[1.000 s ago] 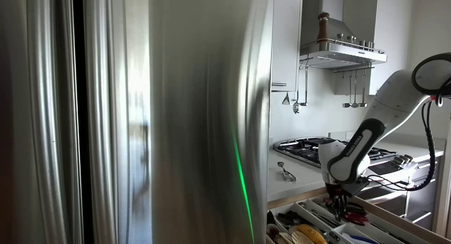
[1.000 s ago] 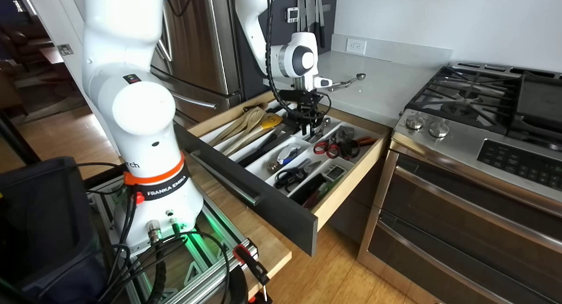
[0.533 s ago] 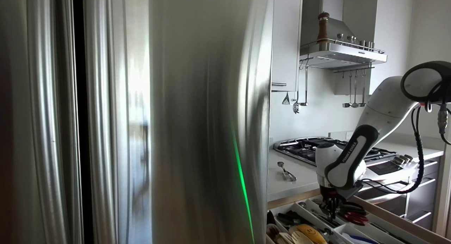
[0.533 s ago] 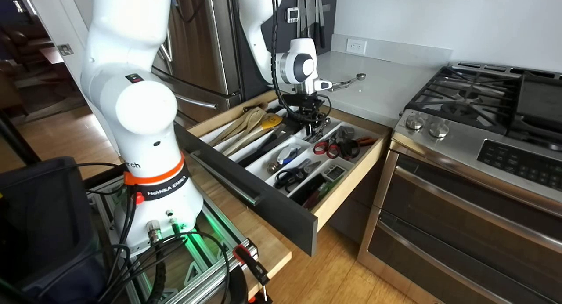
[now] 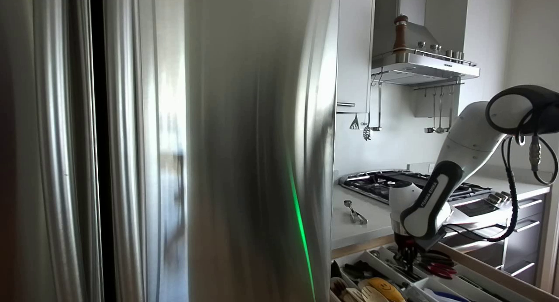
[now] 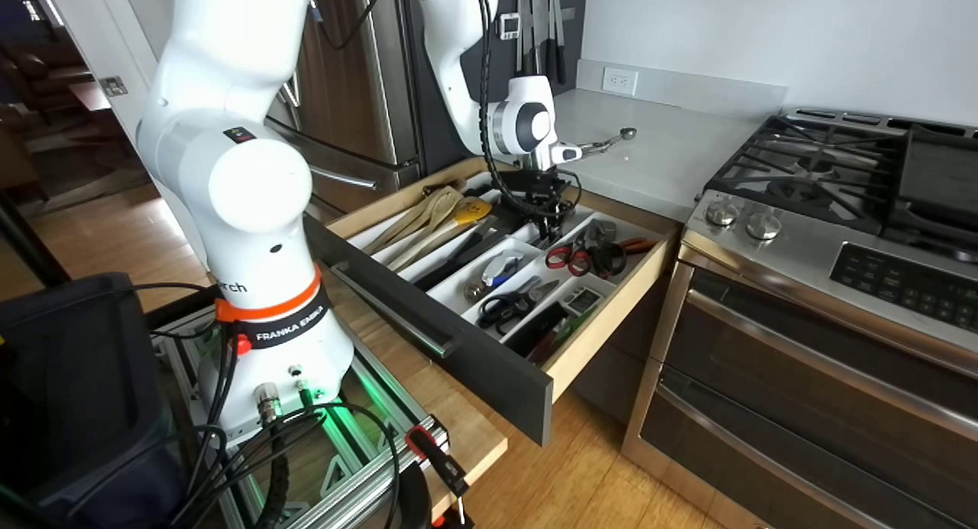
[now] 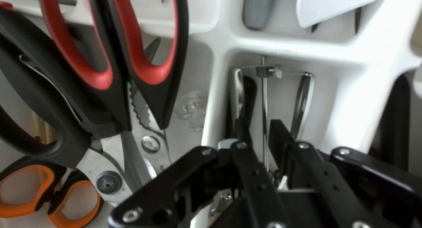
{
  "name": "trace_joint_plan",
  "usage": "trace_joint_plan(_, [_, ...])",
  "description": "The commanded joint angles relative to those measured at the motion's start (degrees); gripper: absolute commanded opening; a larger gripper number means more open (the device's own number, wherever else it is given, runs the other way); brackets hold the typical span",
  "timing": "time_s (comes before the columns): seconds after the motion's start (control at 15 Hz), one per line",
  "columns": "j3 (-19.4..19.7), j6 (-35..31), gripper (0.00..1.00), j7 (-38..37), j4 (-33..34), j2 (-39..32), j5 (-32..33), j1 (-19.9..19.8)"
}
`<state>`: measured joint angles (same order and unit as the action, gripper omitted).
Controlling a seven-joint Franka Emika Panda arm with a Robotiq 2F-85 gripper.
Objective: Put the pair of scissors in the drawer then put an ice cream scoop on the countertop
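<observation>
The drawer (image 6: 611, 330) is pulled out; its white compartments hold utensils. My gripper (image 7: 260, 130) points down into a narrow compartment, also seen in both exterior views (image 5: 408, 267) (image 6: 547, 227). Its fingers are partly open, with gaps around a thin metal rod. The rod belongs to a metal utensil (image 7: 305, 99) with two curved handles, its lower end hidden. Scissors with red and black handles (image 7: 141, 66) lie in the neighbouring compartment, also seen in an exterior view (image 6: 569, 260). A metal ice cream scoop (image 5: 356, 212) lies on the countertop (image 6: 657, 147), behind the arm (image 6: 607, 144).
White divider walls (image 7: 214, 99) stand close beside the fingers. Black scissors (image 6: 508, 307), orange-handled scissors (image 7: 49, 191) and wooden spoons (image 6: 435, 212) lie in other compartments. The gas hob (image 6: 810, 170) is beside the countertop. The steel fridge (image 5: 244, 140) stands by the drawer.
My gripper has moved lower into the drawer, shifting left in one exterior view and slightly right in another. The scoop on the countertop and the drawer have not moved.
</observation>
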<state>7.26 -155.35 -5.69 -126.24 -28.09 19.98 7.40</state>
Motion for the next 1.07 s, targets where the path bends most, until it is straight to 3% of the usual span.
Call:
trace_joint_plan(0.0, [2.12, -1.16, 0.19, -1.95, 1.11, -1.85, 2.01, 1.88])
trace_joint_plan(0.33, [1.87, -0.84, 0.15, -1.33, 0.81, -1.63, 1.56, 2.19])
trace_joint_plan(0.53, [1.62, -0.67, 0.26, -1.37, 0.45, -1.15, 1.58, 2.72])
trace_joint_plan(0.73, [1.67, -0.7, 0.26, -1.5, 0.62, -1.38, 1.69, 3.45])
trace_joint_plan(1.0, [2.47, -1.04, 0.2, -2.02, 1.04, -2.33, 2.25, 4.16])
